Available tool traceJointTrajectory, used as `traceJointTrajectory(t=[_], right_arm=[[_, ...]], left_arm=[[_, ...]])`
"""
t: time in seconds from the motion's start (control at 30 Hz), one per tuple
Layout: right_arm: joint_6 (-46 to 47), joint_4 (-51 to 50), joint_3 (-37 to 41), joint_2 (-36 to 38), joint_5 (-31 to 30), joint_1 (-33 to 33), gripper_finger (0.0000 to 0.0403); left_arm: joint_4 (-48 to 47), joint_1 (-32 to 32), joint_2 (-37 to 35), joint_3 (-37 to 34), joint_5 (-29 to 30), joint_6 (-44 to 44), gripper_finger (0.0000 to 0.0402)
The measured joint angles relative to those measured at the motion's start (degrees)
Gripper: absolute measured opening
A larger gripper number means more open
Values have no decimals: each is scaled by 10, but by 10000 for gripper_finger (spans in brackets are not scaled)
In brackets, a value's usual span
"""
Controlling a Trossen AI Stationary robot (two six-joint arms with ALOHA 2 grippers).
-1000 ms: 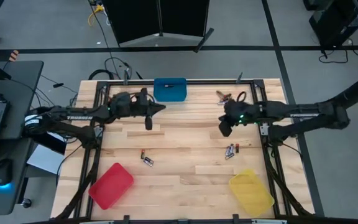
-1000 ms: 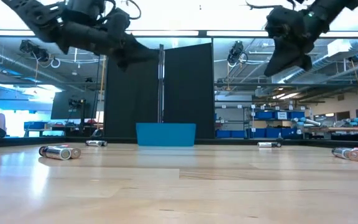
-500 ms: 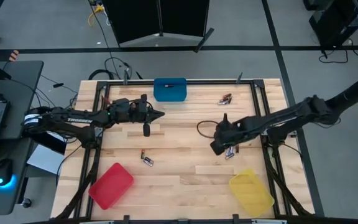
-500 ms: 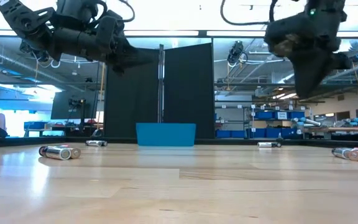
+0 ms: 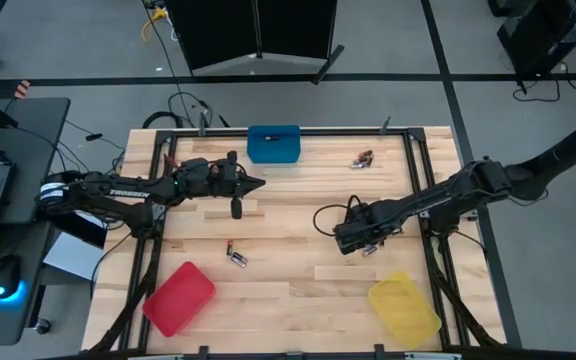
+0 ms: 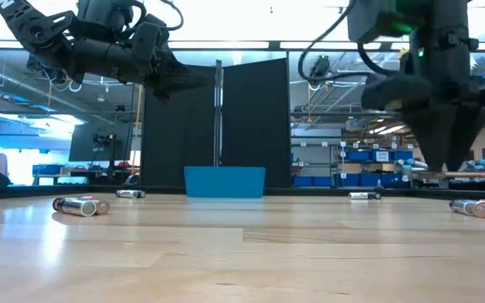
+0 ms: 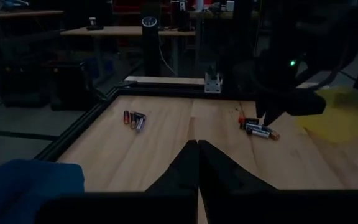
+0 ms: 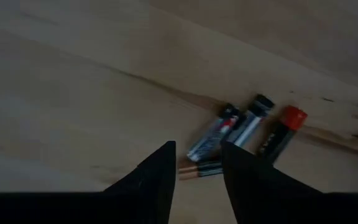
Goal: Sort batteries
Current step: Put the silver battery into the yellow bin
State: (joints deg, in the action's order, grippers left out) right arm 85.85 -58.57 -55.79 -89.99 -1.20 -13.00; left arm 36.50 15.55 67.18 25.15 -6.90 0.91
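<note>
Now the right gripper [image 8: 196,163], jaws newly parted (left gripper [image 5: 236,207] clenched, idle), has descended over the clustered silvery, red-tipped batteries [image 8: 244,134]: pickup imminent.

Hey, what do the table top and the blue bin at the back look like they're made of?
Table top: pale wood planks, lightly sheened; grain and seams show, and it mirrors light in the low view. Blue bin: probably moulded plastic, matte, uniform colour with rounded corners; the pictures cannot confirm it.
</note>
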Motion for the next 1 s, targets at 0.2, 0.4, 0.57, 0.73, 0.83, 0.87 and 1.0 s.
traceJointTrajectory(t=[0.2,0.4,0.57,0.73,0.83,0.87,1.0], right_arm=[[-4,-6,0,-25,24,10,140],[0,11,0,-28,25,20,140],[4,14,0,-28,29,24,140],[6,14,0,-28,32,24,140],[4,16,4,-27,32,26,139],[3,15,9,-27,32,27,139],[3,30,35,-27,33,28,139]], left_arm=[[-1,0,0,0,0,-1,10],[-1,0,0,0,0,-1,10],[-3,0,0,0,0,-1,10],[-3,0,0,0,0,-1,10],[-3,0,0,0,0,-1,10],[-3,0,0,0,0,-1,10],[-2,0,0,0,0,-10,10]])
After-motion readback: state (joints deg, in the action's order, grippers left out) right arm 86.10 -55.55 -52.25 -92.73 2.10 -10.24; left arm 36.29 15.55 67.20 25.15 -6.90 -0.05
